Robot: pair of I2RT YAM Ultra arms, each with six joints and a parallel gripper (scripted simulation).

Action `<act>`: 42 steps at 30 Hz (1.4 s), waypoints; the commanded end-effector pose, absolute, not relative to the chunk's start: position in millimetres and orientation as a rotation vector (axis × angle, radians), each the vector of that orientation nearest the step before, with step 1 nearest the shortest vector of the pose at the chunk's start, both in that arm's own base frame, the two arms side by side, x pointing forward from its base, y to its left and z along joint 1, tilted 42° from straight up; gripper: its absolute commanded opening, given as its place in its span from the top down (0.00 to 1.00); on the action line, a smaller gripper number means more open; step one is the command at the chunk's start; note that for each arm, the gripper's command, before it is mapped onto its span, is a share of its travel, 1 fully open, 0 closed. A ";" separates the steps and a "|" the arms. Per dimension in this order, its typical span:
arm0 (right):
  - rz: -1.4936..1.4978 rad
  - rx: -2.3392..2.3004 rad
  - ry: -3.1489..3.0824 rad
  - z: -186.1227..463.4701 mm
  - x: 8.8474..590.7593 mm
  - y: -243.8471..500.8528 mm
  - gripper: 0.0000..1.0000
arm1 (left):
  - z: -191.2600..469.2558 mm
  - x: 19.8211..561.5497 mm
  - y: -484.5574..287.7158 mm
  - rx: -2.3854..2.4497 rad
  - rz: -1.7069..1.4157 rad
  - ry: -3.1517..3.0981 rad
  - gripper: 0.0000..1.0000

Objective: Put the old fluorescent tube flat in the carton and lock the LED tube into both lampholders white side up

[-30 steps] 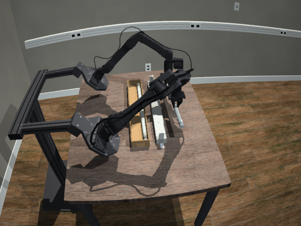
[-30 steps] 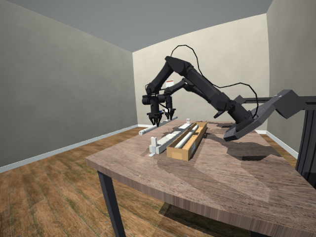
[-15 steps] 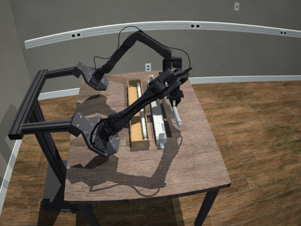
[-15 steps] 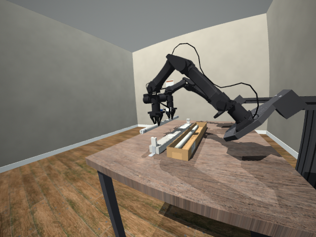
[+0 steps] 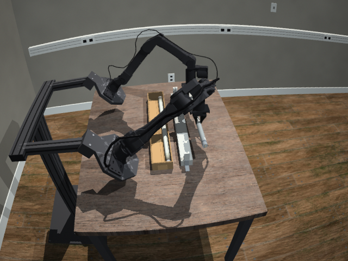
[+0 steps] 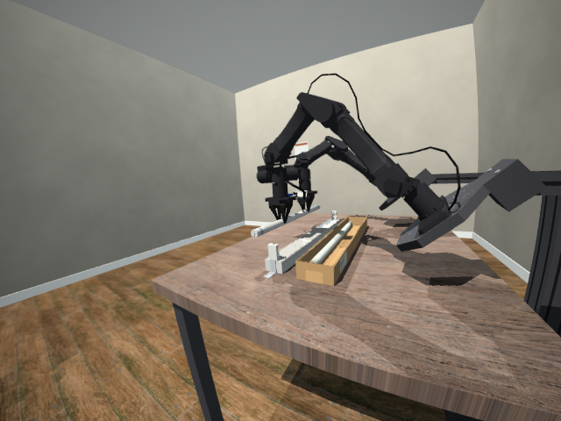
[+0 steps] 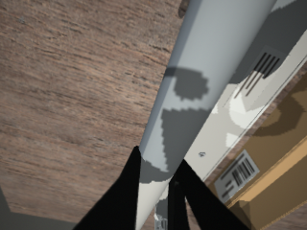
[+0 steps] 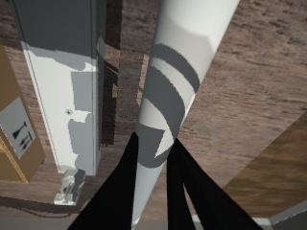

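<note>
Both grippers are shut on the LED tube [image 5: 202, 135], a pale grey-white tube held about level a little above the bench, beside the fixture on the side away from the carton. My right gripper [image 5: 200, 119] grips it near one end. My left gripper [image 6: 280, 212] grips nearer the other end and is hidden behind the right arm in the top view. The wrist views show the tube [image 7: 201, 72] [image 8: 182, 62] between the fingers. The white fixture [image 5: 183, 140] is empty, with lampholders [image 5: 186, 165] [image 5: 174, 89] at its ends. The old tube [image 5: 164, 126] lies flat in the brown carton [image 5: 160, 164].
The carton [image 6: 332, 255] sits flat on the bench, close alongside the fixture [image 6: 294, 246]. The two arm bases and a black frame stand on the carton's far side. The bench edge runs not far beyond the held tube [image 6: 267, 227].
</note>
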State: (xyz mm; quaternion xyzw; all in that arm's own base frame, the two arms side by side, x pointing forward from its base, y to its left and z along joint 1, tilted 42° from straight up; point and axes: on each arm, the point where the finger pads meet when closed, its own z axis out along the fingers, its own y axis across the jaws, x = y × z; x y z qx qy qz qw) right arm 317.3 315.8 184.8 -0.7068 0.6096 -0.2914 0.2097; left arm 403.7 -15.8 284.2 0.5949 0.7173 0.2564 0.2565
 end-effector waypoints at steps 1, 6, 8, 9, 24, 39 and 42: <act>-0.779 -1.942 1.656 193.1 302.1 324.8 0.89 | 292.8 395.0 -23.9 1.598 0.696 1.908 0.89; -0.784 -1.928 1.663 190.2 299.0 322.0 0.89 | 290.0 391.4 -22.5 1.596 0.713 1.907 0.89; -0.784 -1.927 1.665 187.8 296.6 321.4 0.89 | 288.5 389.3 -22.5 1.596 0.717 1.906 0.89; -0.784 -1.925 1.665 186.8 295.3 321.0 0.89 | 287.4 388.2 -22.6 1.596 0.717 1.906 0.89; -0.780 -1.919 1.673 173.6 280.9 316.4 0.89 | 273.6 375.2 -25.9 1.609 0.717 1.903 0.89; -0.775 -1.909 1.685 156.3 263.1 311.4 0.89 | 257.3 359.5 -29.0 1.622 0.721 1.900 0.89; -0.775 -1.905 1.688 152.3 259.0 310.0 0.89 | 253.8 355.9 -29.9 1.619 0.721 1.900 0.89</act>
